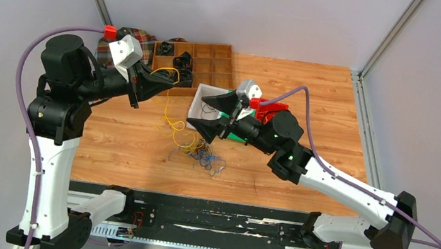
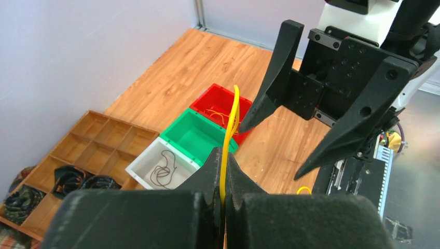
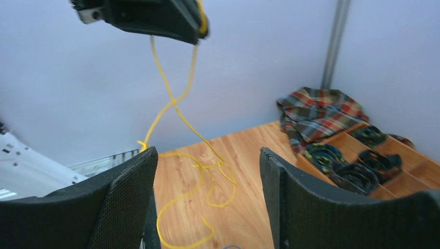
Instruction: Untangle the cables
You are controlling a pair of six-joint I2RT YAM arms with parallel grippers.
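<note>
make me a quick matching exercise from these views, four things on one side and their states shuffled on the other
Things:
1. thin yellow cable
2. white plastic bin
3. green plastic bin
4. right hand

States:
A. open, gripping nothing
B. holds a dark thin cable loop
C. pinched in the shut left hand
D. looks empty

Pairs: 1-C, 2-B, 3-D, 4-A

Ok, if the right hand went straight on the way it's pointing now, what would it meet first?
Probably the yellow cable hanging from the left hand. Its strands cross just ahead of the open right hand. Beyond it comes the table, though depth is unclear.
</note>
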